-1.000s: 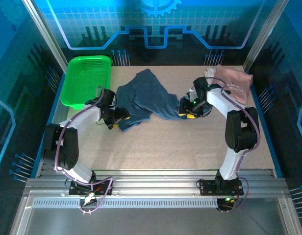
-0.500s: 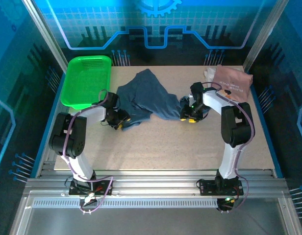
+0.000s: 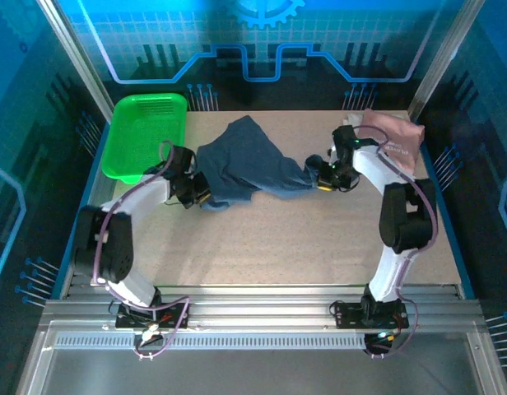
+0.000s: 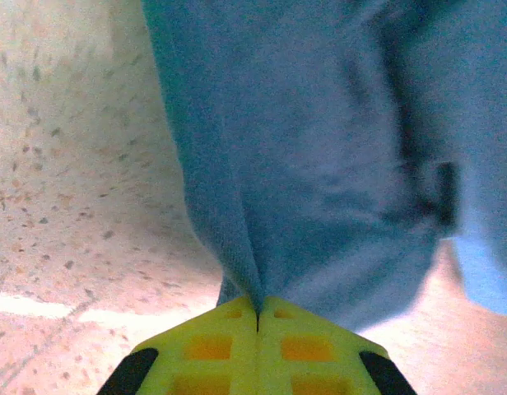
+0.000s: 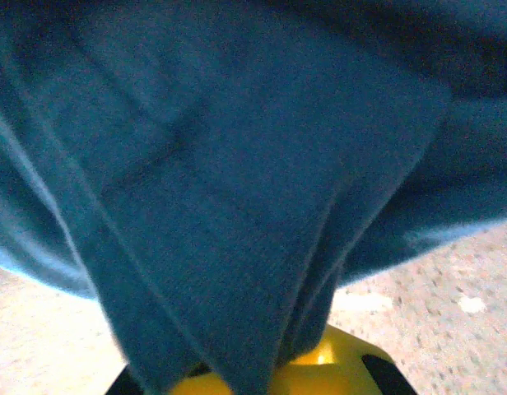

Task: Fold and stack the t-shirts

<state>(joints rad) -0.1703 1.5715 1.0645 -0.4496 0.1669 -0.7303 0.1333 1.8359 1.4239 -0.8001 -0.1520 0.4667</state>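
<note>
A crumpled slate-blue t-shirt lies at the middle back of the table. My left gripper is shut on its left lower edge; the left wrist view has the cloth pinched between the closed yellow fingers. My right gripper is shut on the shirt's right end, and in the right wrist view the blue cloth drapes over the yellow fingers. A dusty pink t-shirt sits folded at the back right corner.
A bright green mesh basket stands at the back left, close to my left arm. The speckled tabletop stretches toward the near edge. Metal frame posts rise at the back corners.
Both grippers have closed on the blue shirt's edges. The right gripper has moved to the right, the left slightly up, and the shirt is stretched between them.
</note>
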